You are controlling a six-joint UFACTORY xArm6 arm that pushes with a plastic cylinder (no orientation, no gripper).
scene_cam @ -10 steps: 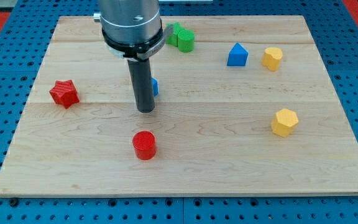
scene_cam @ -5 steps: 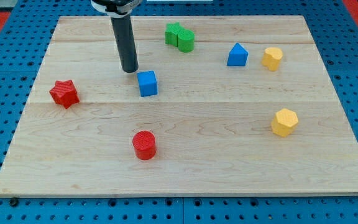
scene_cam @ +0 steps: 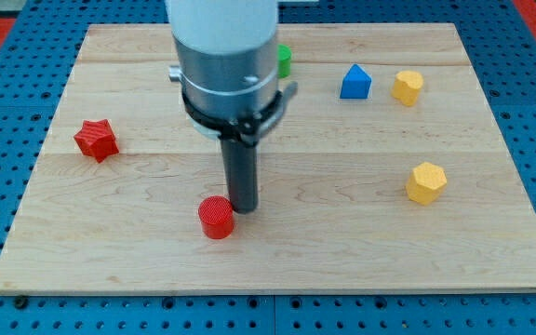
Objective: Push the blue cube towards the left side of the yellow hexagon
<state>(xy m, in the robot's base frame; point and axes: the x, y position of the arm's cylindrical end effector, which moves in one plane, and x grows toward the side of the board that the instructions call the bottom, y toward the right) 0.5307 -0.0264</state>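
Note:
My tip (scene_cam: 243, 207) rests on the board just right of the red cylinder (scene_cam: 217, 218), nearly touching it. The blue cube does not show; the arm's body hides the part of the board where it would be. The yellow hexagon (scene_cam: 426, 182) lies at the view's right, far from my tip. A second yellow block (scene_cam: 408, 87) sits near the view's top right.
A blue block with a pointed top (scene_cam: 355, 82) lies left of the upper yellow block. A red star (scene_cam: 96, 140) is at the view's left. A green block (scene_cam: 285, 60) peeks out behind the arm near the top. The wooden board (scene_cam: 342, 251) sits on a blue pegboard.
The arm swung from the view's top left, beside the blue cube, down to the red cylinder's right side. The arm's body now hides the blue cube and most of the green blocks.

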